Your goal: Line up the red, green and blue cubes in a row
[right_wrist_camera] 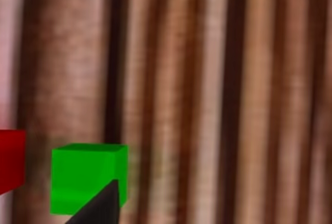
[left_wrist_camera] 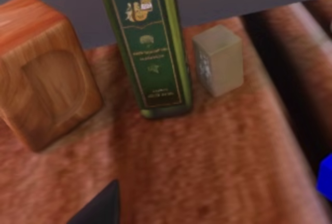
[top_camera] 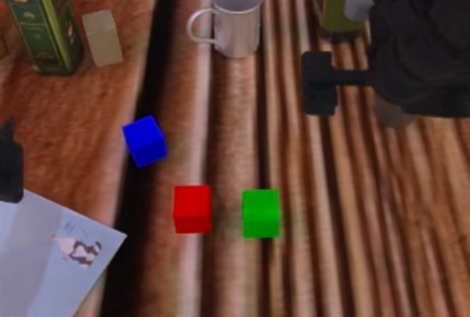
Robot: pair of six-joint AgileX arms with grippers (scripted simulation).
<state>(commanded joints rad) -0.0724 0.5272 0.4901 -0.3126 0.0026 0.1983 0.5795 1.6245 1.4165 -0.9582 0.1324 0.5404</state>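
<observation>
Red cube [top_camera: 192, 208] and green cube [top_camera: 261, 213] are seen side by side near the table's front centre, a small gap between them, edges roughly parallel. Blue cube [top_camera: 145, 141] sits apart, behind and to the left of the red one, turned at an angle to the other two, so it's not in line w/ them. In the right wrist view the green cube [right_wrist_camera: 88, 177] is shown w/ the red cube [right_wrist_camera: 11, 161] just at its side, neither held.

Right gripper [top_camera: 321, 82] is held above the wooden table [top_camera: 382, 221], right of centre, behind the green cube and well apart from it; nothing is held; whether its fingers are apart or together can't be told. Left gripper [top_camera: 9, 161] is seen only partly at the left edge, beside a sheet of paper [top_camera: 44, 258] w/ a small printed figure; its finger state can't be told either.

At the back: a white mug [top_camera: 235, 17] in the centre, handle to the left; a green olive-oil bottle [top_camera: 40, 12] at back left w/ a pale beige block [top_camera: 103, 37] just beside it. A wooden box [left_wrist_camera: 44, 73] is shown by the left wrist view next to the bottle [left_wrist_camera: 148, 42]. A second green container [top_camera: 339, 1] is partly hidden by the right arm.
</observation>
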